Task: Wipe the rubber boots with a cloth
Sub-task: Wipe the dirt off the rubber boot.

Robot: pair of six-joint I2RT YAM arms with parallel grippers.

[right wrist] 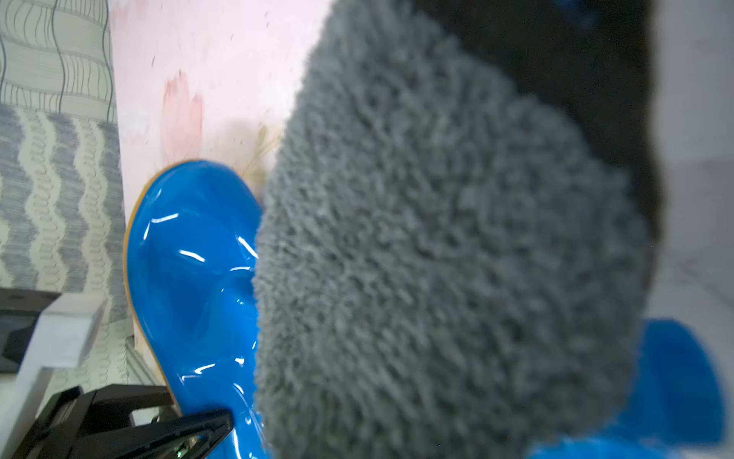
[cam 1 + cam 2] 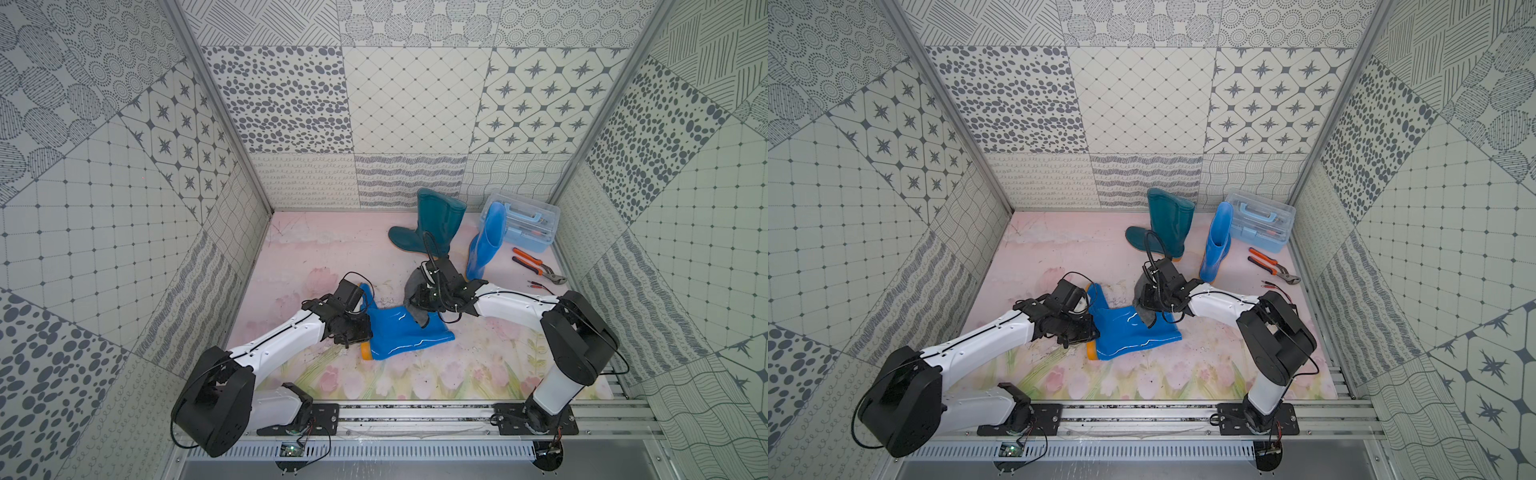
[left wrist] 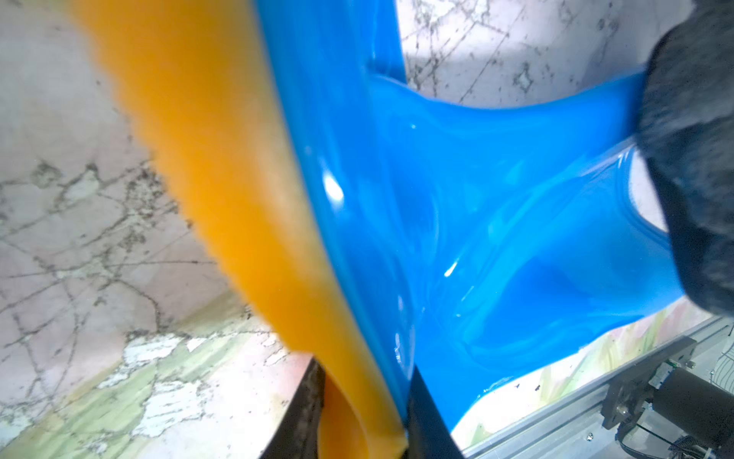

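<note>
A bright blue rubber boot (image 2: 399,334) (image 2: 1129,332) lies on its side mid-floor, orange sole toward the left arm. My left gripper (image 2: 360,330) (image 3: 365,421) is shut on this boot's sole edge, with the orange sole (image 3: 222,179) and blue rim pinched between its jaws. My right gripper (image 2: 417,305) is shut on the dark grey cloth (image 2: 419,318) (image 1: 437,258), which hangs against the far side of the boot's shaft. A teal boot (image 2: 436,224) and a second blue boot (image 2: 484,245) stand upright at the back. The right fingers are hidden behind the cloth.
A clear blue toolbox (image 2: 524,224) sits in the back right corner. Orange-handled pliers (image 2: 536,266) and two red-tipped probes (image 2: 540,286) lie beside it on the floral mat (image 2: 415,386). Patterned walls close in three sides, and an aluminium rail (image 2: 415,415) runs along the front.
</note>
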